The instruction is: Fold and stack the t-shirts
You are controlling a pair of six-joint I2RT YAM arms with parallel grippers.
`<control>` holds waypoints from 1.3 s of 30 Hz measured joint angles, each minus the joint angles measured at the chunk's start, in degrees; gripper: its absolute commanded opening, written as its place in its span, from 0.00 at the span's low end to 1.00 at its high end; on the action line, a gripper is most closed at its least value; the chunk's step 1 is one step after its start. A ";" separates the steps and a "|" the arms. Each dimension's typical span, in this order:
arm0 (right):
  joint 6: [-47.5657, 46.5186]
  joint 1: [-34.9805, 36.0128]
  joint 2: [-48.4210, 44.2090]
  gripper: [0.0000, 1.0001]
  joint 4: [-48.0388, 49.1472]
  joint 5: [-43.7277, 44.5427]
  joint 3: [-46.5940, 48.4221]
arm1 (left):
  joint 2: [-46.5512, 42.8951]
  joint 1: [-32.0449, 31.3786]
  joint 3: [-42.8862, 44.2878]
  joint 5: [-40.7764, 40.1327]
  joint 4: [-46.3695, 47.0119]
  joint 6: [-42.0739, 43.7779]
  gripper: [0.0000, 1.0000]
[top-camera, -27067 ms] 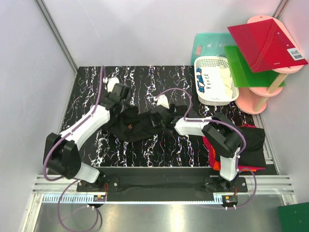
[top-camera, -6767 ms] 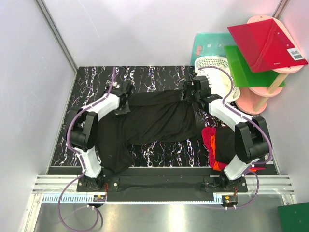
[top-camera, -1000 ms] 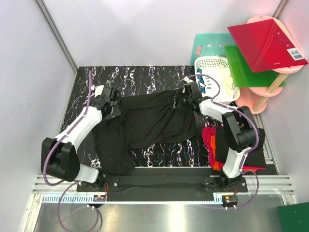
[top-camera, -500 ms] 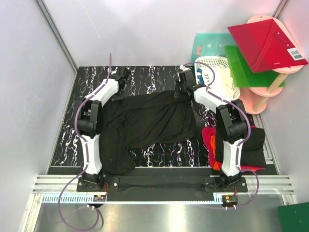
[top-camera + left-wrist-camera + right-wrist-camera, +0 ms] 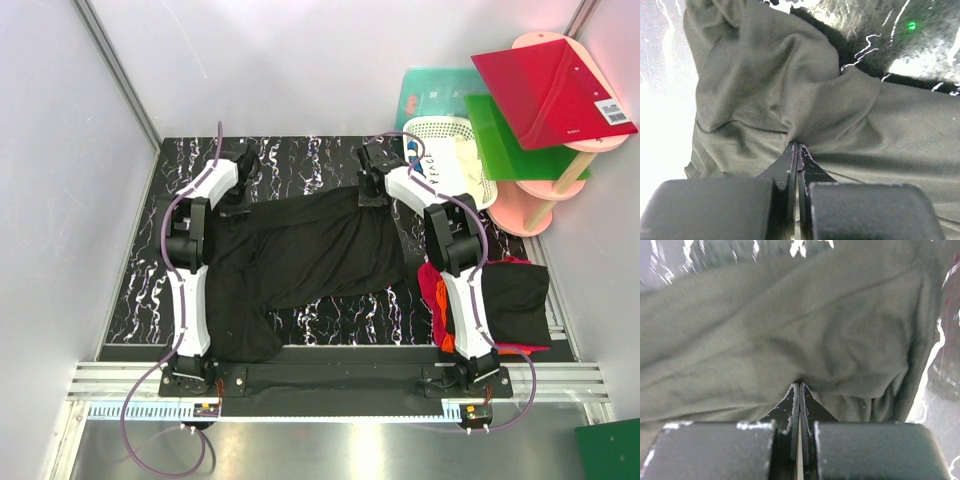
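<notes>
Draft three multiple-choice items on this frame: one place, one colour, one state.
1. Where is the white plastic lattice basket?
A) near left corner
B) by the far right corner of the black marbled table
C) on top of the shirt

2. What colour is the spread-out cloth t-shirt?
A) white
B) green
C) black

3. How is the left claw?
A) shut on the t-shirt's cloth
B) wide open in the air
C) holding a board

Key:
1 B, the top view shows it at the far right.
2 C, the top view shows black cloth across the table's middle.
3 A, the left wrist view shows its fingers closed with cloth pinched between them.
</notes>
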 measured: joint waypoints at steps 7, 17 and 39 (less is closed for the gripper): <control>0.15 0.02 6.91 0.00 -6.62 1.18 12.31 | 6.62 0.48 8.26 0.33 -5.73 1.05 0.00; 0.22 -0.44 11.26 0.00 -9.05 4.26 20.06 | 19.06 1.57 34.16 2.05 -12.02 1.42 0.00; -1.11 -2.75 -7.65 0.08 4.52 1.29 -9.16 | -14.32 0.48 2.25 7.52 5.11 2.60 0.00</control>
